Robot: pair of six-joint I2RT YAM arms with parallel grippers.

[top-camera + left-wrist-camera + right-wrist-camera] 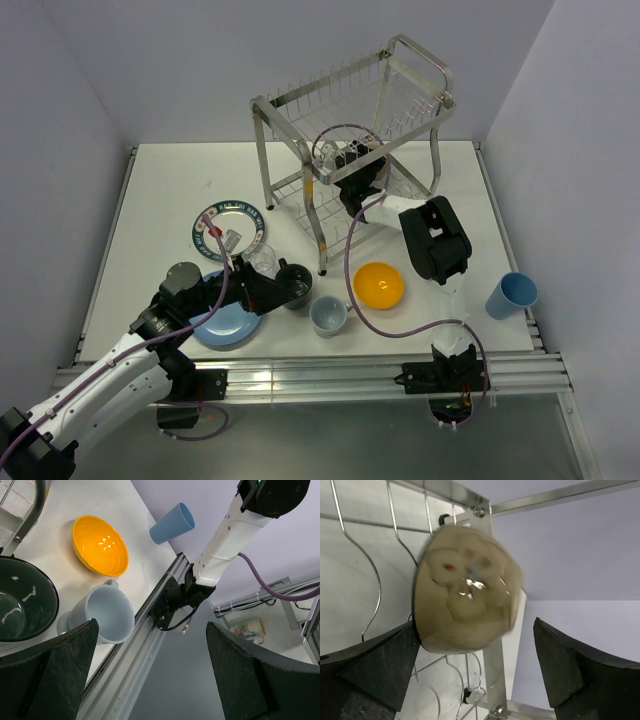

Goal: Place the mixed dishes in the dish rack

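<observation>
Cream-coloured vessel (pixel 467 590): one, rounded, glossy, faint red and dark marks on its face. It is badly blurred, so cup or bowl cannot be told. It sits between the fingers of the right claw (pixel 474 622), against the wire of the dish rack (pixel 262 150). The claw's jaws are apart. One finger overlaps the vessel's lower edge and the other stands clear of it.

Dish rack: one, silver wire, two tiers, tubular legs. The right claw reaches into its lower tier.

Left claw (pixel 151 625): jaws spread wide, nothing between them.
- Dark mug (pixel 293 280): one, just ahead of the left claw's tips, glossy inside.
- Pale grey-blue mug (pixel 328 315): one, just beside the dark mug, near the left claw's tip.
- Orange bowl (pixel 378 285): one, ridged inside, open side up. It lies beyond the pale mug from the left claw and near the right arm's elbow.
- Light blue plate (pixel 225 325): one, flat on the table (pixel 170 200), partly beneath the left claw's wrist.
- Clear glass (pixel 263 258): one, close on the far side of the left claw.
- White plate with dark green patterned rim (pixel 235 218): one, further out past the glass.
- Blue cup (pixel 511 294): one, well apart from both claws, by the table's right edge.

Count: two plates, two mugs, one bowl, one glass, one cup, one cream vessel.
</observation>
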